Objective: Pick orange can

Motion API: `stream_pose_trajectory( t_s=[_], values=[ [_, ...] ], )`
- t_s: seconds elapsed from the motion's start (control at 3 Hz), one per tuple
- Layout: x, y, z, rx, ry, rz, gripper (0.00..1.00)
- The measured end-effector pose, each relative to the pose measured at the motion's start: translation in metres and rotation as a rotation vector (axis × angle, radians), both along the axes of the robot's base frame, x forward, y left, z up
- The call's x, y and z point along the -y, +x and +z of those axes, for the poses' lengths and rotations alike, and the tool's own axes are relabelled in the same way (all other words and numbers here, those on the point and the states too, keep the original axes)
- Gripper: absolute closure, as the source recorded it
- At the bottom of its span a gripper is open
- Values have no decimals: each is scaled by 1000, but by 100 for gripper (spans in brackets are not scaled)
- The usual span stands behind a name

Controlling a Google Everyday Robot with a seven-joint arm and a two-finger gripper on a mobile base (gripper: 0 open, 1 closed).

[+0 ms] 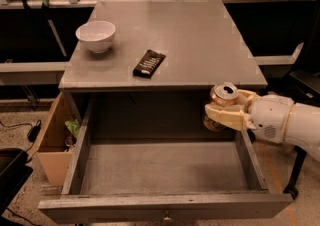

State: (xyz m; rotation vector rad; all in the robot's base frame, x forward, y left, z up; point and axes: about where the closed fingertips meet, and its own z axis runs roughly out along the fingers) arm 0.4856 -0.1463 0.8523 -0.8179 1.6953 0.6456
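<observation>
Orange can in claw above drawer

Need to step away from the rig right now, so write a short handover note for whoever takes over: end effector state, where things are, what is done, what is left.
End effector: shut on the orange can, just off the front right corner of the grey table, above the right rear of the open drawer.
Orange can: upright in the grasp, resting on no surface as far as can be seen.
Done: can grasped and off the table top.
Left: lower the can into the drawer, release it and mind the drawer's right wall.
Also on the table: white bowl, black snack bar wrapper.
</observation>
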Motion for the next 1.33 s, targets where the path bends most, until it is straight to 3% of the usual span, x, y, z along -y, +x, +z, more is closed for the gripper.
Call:
stream_pose_trajectory(
  t_s=[0.33,0.67,1.0,1.33],
  values=[
    [-16,3,-14,-22,-23,9,100],
    [-53,5,-59,-78,-38,48,100],
    [-95,8,-95,-73,-26,146,100],
    [-127,14,-123,-18,-15,296,100]
  ],
)
